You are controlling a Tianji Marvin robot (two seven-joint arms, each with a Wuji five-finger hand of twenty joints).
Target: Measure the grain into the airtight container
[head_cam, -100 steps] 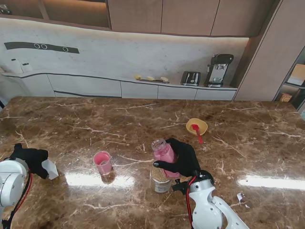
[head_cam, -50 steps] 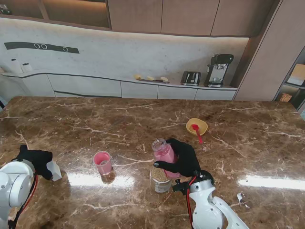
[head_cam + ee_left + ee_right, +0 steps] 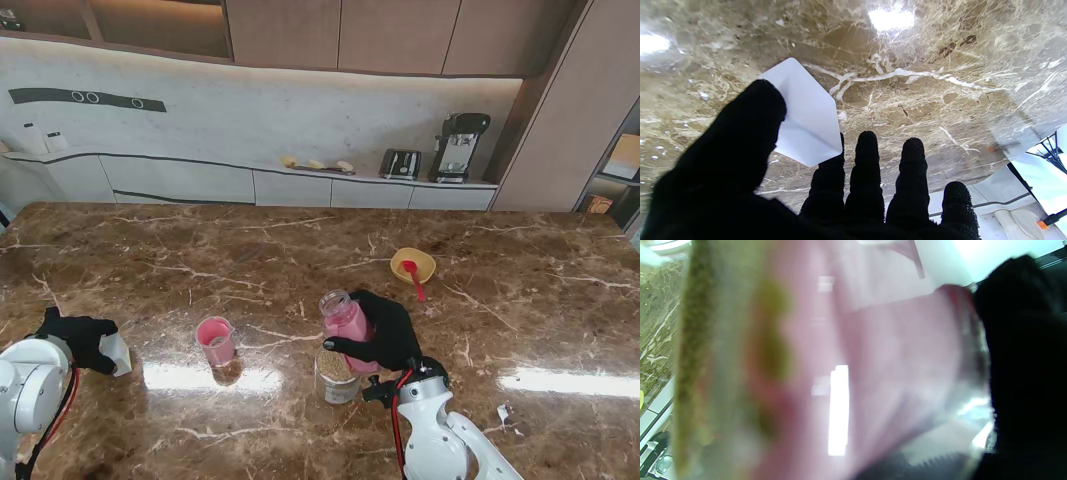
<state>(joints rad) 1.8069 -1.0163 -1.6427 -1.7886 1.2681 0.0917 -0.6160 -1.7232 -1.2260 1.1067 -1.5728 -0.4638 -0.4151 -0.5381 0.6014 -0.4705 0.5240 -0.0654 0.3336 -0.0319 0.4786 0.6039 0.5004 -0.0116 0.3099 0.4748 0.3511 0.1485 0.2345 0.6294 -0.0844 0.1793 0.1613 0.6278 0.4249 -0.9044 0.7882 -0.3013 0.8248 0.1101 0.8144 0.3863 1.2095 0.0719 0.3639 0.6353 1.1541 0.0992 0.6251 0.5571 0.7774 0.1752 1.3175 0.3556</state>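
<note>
While right robot hand [image 3: 378, 335] stays clamped round pink jar [image 3: 345, 322], jar hangs tilted just over grain container [image 3: 337, 376] near surface [image 3: 500, 300] centre. Glass: rigid, slick, breakable, moderately heavy; grip mid-body, fingers wrapped, not neck. Left robot hand [image 3: 80, 337] at 9 o'clock pinches white block [image 3: 806, 113], other fingers spread. Pink cup [image 3: 215, 340] at 10 o'clock from container.

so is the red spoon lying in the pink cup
No, the red spoon rests on the yellow dish farther from me, well right of the pink cup.
</note>
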